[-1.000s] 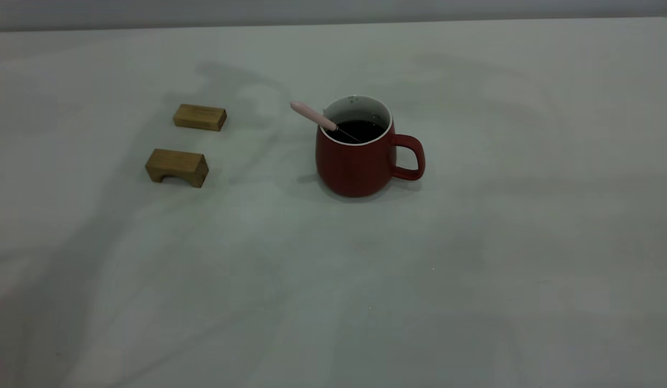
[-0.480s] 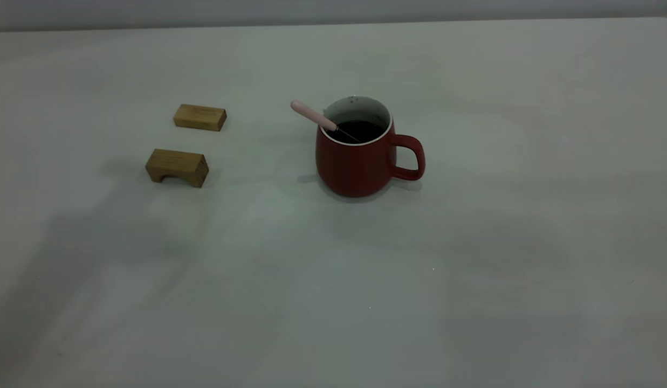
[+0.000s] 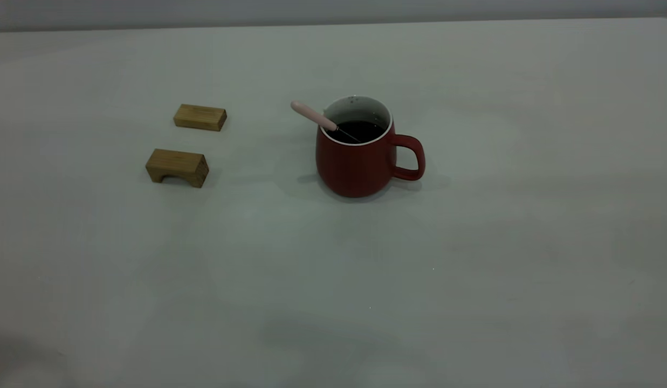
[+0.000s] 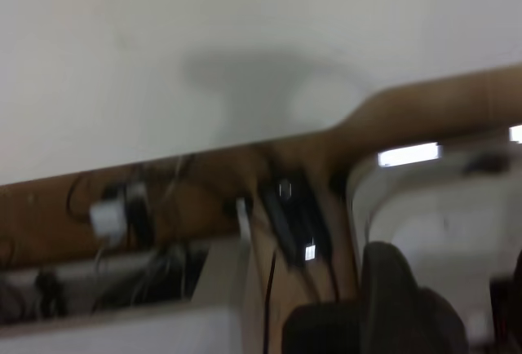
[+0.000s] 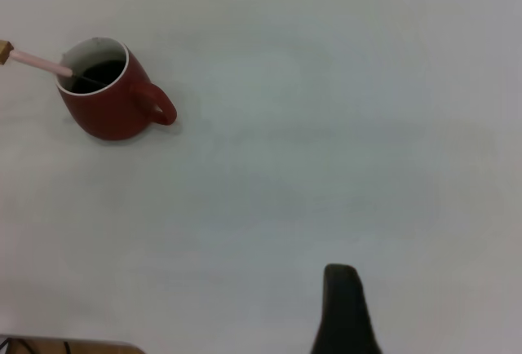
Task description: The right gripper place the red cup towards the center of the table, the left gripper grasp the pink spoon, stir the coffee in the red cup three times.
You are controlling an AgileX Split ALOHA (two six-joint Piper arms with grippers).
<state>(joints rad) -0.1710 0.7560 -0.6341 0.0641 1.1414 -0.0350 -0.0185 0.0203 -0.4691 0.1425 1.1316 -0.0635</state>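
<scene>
The red cup stands upright near the middle of the table, handle pointing right. Dark coffee fills it partway. The pink spoon leans in the cup, with its handle sticking out over the left rim. Neither gripper appears in the exterior view. In the right wrist view the cup and spoon are far off, and only a black tip of my right gripper shows. My left gripper hangs open and empty beyond the table's edge.
Two small tan wooden blocks lie left of the cup, a flat one and an arched one. The left wrist view shows the table's edge with cables and equipment below it.
The arms' shadows have slid across the tabletop toward the near edge. The cup, spoon and blocks have not moved.
</scene>
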